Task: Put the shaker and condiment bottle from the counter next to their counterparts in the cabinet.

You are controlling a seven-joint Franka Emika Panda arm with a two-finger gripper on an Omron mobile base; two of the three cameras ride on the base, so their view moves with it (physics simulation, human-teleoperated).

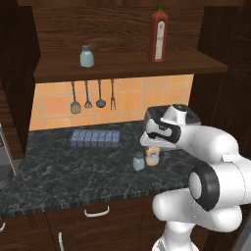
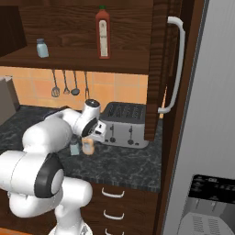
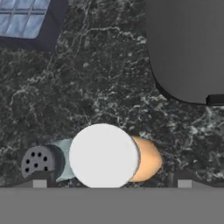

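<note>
The counter is seen from directly above, its dark marbled stone taking up most of the frame. The bottle stands low in the frame, its round white cap seen end-on and its orange body showing to the right of the cap. The shaker stands just beside the bottle on the left, its grey perforated cap and pale body partly covered by the bottle's cap. The two fingertips are seen at the bottom edge, set wide apart, with the bottle lying between them and the shaker's cap at the left one. A blue ice tray is seen at the upper left. A dark grey toaster occupies the upper right.
</note>
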